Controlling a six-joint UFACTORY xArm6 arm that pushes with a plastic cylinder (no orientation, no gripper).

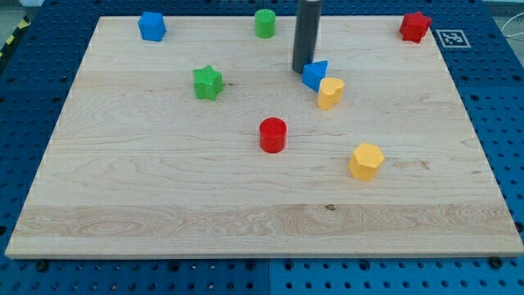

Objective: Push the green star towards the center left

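The green star [208,83] lies on the wooden board [164,180], in the upper left part of the view. My tip [303,69] is at the lower end of the dark rod, well to the right of the star. It stands right beside the upper left edge of a blue triangle block [315,74]. I cannot tell if it touches that block. The tip does not touch the green star.
A yellow heart-like block [330,93] lies against the blue triangle's lower right. A red cylinder [273,134] is near the middle, a yellow hexagon [366,161] to its right. A blue block [151,26], a green cylinder [264,23] and a red block [414,27] line the top edge.
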